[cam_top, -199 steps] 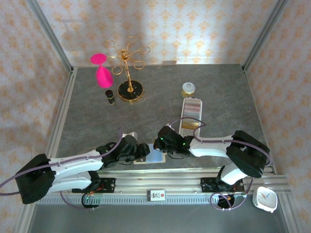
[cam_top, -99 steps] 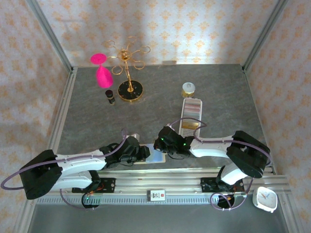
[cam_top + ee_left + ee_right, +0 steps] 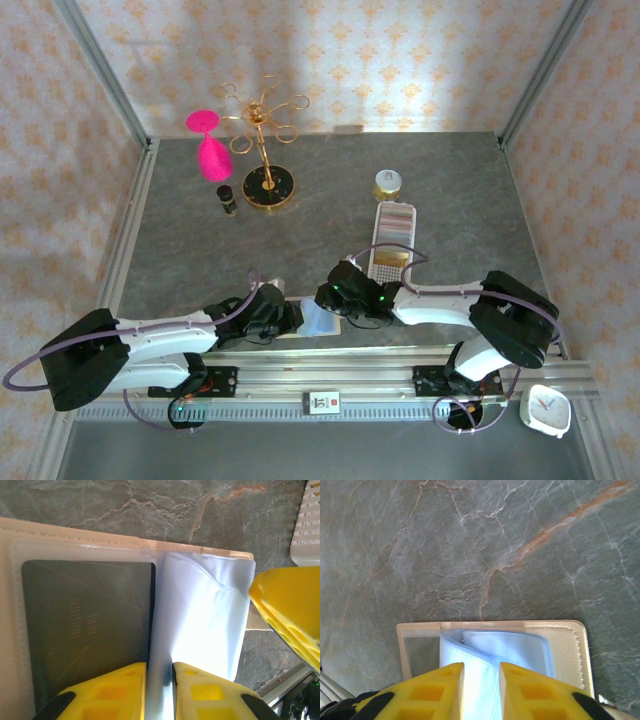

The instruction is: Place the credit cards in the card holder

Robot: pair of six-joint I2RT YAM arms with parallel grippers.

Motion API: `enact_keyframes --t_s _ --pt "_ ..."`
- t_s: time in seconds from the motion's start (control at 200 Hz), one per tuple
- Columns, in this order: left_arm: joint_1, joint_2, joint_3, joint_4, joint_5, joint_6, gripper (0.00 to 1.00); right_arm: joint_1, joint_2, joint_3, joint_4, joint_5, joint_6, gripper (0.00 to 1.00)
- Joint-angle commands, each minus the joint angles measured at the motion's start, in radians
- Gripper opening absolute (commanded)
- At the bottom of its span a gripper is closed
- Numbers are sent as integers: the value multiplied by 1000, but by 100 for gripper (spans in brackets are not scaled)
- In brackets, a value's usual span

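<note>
Left claw [image 3: 159, 672] nips card holder's [image 3: 75, 532] sleeve [image 3: 200, 620] (credit card [image 3: 85, 625] beside); right claw [image 3: 481, 672], slightly parted, straddles it, grip unclear.

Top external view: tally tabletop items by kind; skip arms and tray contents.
Card holder: 1
White tray: 1
Gold stand: 1
Pink object: 1
Dark bottle: 1
Small jar: 1
Total: 6

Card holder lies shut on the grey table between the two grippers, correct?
Not shut. The card holder lies open on the grey table between the left gripper and right gripper; left wrist view shows its clear sleeves spread.
</note>
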Motion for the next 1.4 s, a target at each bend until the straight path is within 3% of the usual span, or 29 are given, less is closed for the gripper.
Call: enact_keyframes --t_s 0.0,0.21,0.465,0.746,1.396 --pt "-4 -2 -10 30 -6 -7 16 -7 -34 -16 -30 44 1 30" --pt "-4 -18 -30 60 -2 -15 12 -8 -69 -38 -17 31 11 32" --pt "-3 -69 -86 151 11 -32 12 -7 -108 -110 154 -103 96 32" --pt "-2 -85 -117 207 17 -45 10 -8 -28 -145 345 -217 199 32" --pt "0 -134 -166 254 5 -81 9 -3 34 -150 313 -245 215 34"
